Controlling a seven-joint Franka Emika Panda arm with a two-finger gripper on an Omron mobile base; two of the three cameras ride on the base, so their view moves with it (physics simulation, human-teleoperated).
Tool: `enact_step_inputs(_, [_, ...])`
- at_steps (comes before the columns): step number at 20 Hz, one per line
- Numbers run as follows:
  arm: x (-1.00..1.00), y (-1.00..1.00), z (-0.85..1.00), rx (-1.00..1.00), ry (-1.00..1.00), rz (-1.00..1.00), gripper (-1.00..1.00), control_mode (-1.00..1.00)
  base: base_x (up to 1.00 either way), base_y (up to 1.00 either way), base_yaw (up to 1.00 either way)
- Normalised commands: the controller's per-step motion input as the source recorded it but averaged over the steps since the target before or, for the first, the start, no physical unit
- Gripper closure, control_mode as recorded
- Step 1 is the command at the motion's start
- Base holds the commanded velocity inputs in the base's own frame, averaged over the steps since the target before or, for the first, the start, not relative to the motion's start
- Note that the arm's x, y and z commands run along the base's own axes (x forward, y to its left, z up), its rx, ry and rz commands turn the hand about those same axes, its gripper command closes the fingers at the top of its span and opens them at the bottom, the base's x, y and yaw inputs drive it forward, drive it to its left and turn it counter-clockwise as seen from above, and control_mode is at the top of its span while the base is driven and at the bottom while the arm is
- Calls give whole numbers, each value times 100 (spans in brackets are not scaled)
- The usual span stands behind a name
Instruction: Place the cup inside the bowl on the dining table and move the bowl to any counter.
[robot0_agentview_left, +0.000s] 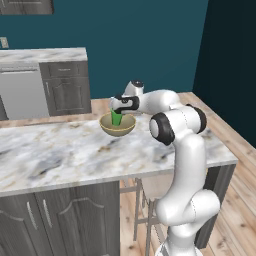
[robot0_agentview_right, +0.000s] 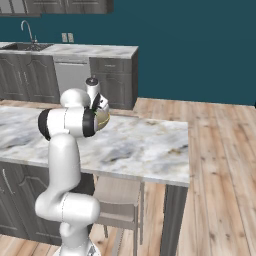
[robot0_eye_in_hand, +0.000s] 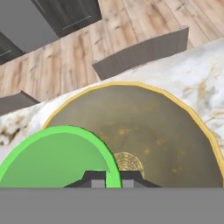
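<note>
The arm (robot0_agentview_right: 65, 150) partly hides the bowl (robot0_agentview_right: 103, 118) on the dining table (robot0_agentview_right: 145, 145).

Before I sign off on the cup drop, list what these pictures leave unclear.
- Cup base: in the left base view the cup dips below the bowl rim, so whether it rests on the bottom is hidden.
- Bowl: in the right base view the arm covers most of it.
- Hand: only its tips show near the hand view's bottom edge, straddling the cup wall.
- Stool: partly hidden under the dining table.
</note>
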Motion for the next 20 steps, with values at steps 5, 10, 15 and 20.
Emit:
enact_step_inputs(5, [0,0,-9,0,0,0,100,-100,0,0,0])
enact_step_inputs(10, [1,0,-15,0,0,0,100,-100,0,0,0])
enact_step_inputs(15, [10,0,-18,0,0,0,100,-100,0,0,0])
enact_step_inputs(20, [31,0,-10,0,0,0,100,-100,0,0,0])
